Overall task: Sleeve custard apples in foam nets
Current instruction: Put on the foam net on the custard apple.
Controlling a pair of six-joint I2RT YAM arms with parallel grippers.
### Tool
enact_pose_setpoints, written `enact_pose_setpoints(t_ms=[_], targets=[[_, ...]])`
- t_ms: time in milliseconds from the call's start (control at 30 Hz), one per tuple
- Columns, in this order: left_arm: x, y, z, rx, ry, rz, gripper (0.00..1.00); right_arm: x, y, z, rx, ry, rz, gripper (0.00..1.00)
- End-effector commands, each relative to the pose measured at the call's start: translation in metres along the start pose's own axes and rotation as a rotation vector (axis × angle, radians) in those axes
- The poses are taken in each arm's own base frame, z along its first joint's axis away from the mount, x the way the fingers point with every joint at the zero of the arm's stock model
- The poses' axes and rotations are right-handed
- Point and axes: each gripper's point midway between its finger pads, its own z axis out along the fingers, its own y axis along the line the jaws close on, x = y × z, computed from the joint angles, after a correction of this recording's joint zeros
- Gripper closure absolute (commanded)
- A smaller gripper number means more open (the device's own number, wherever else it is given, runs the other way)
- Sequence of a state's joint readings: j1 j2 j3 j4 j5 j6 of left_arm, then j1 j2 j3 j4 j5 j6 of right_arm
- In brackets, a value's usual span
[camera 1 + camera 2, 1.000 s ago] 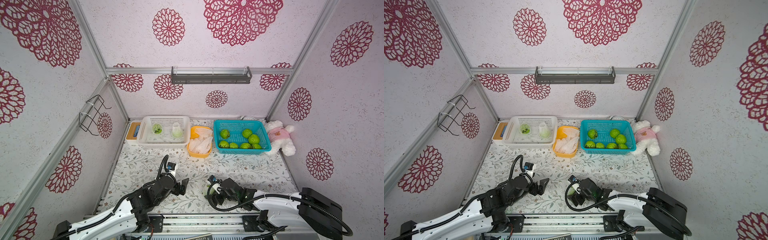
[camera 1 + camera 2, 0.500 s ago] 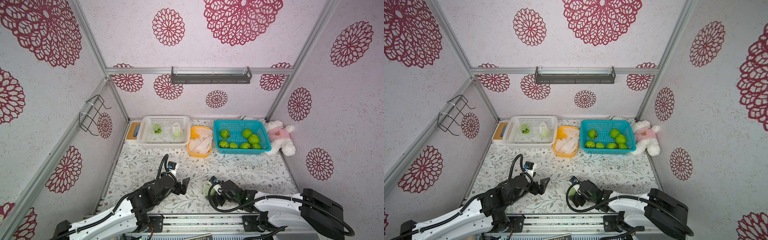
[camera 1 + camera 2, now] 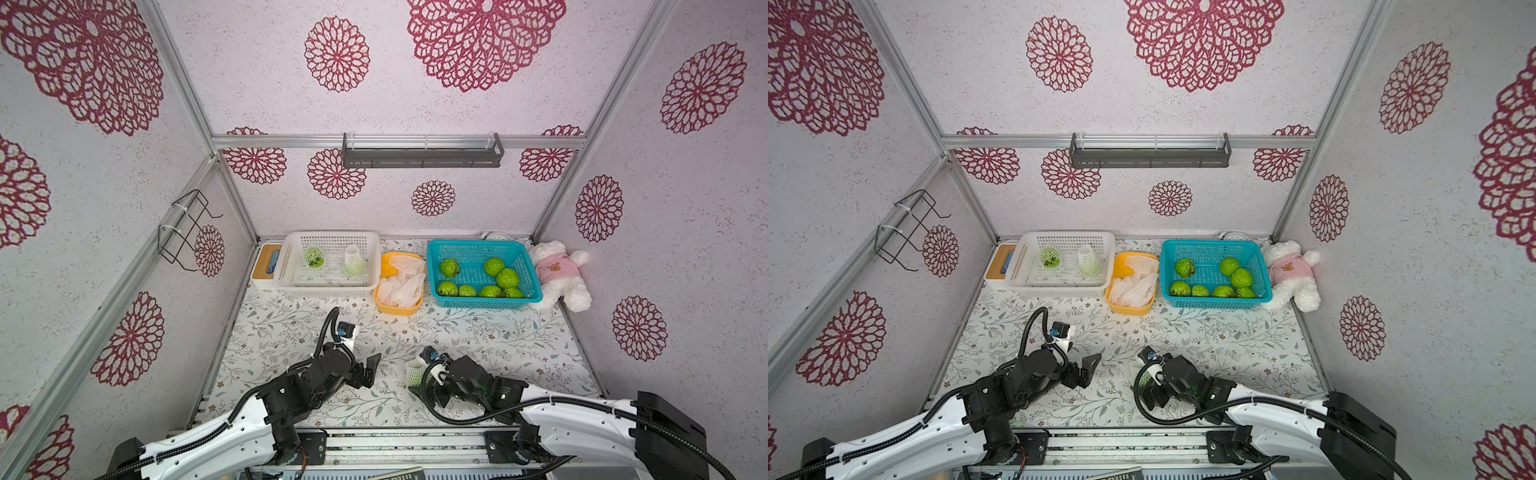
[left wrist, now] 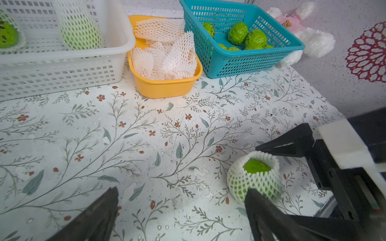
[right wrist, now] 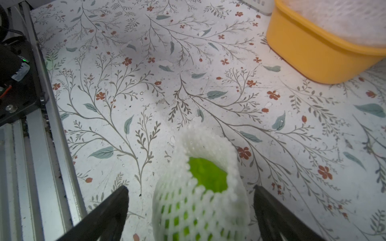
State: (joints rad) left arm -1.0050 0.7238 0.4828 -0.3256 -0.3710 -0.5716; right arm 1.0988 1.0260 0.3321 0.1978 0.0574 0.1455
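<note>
A custard apple in a white foam net (image 3: 413, 372) (image 5: 200, 200) stands on the floral table near the front, its green top showing through the net's open end. My right gripper (image 3: 419, 380) (image 5: 190, 194) is open around it, with a gap between the net and each finger. My left gripper (image 3: 371, 370) (image 4: 181, 194) hovers open and empty just left of that fruit (image 4: 253, 179). Several bare custard apples (image 3: 507, 277) lie in the teal basket (image 3: 473, 245). Spare foam nets (image 3: 401, 278) fill the yellow tub (image 3: 399, 309).
A white basket (image 3: 332, 239) at the back left holds two sleeved fruits (image 3: 313, 257) (image 3: 354, 262). A wooden-lidded box (image 3: 268, 266) sits to its left. A white plush bear (image 3: 559, 276) lies at the back right. The metal rail (image 5: 41, 135) runs along the front edge.
The right gripper's jaws have spread a little wider around the sleeved fruit, which stays where it stood. The left arm has not visibly moved.
</note>
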Motion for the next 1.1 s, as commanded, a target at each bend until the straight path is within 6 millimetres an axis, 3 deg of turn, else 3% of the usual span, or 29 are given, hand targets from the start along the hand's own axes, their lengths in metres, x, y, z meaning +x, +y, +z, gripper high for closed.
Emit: enact_pose_setpoints(t_ms=[0,167,300,500,767,1067], targets=[[-0.022,-0.005,-0.003,0.010,-0.062,-0.016,0.03,-0.017,-0.006,0.001,0.055,-0.018,-0.038,0.05],[-0.025,-0.005,-0.004,0.010,-0.076,-0.016,0.03,-0.015,-0.017,0.011,0.116,0.018,-0.022,0.16],[-0.027,-0.005,-0.004,0.010,-0.088,-0.012,0.03,-0.007,-0.012,0.012,0.086,0.044,0.004,0.28],[-0.029,-0.006,-0.003,0.006,-0.092,0.007,0.03,0.008,-0.007,0.004,0.052,0.059,0.068,0.37],[-0.032,-0.008,-0.001,0.002,-0.088,0.017,0.03,0.029,-0.009,-0.002,0.060,0.069,0.136,0.31],[-0.034,-0.009,-0.001,0.004,-0.086,0.007,0.03,0.042,-0.002,-0.006,0.048,0.111,0.132,0.17]])
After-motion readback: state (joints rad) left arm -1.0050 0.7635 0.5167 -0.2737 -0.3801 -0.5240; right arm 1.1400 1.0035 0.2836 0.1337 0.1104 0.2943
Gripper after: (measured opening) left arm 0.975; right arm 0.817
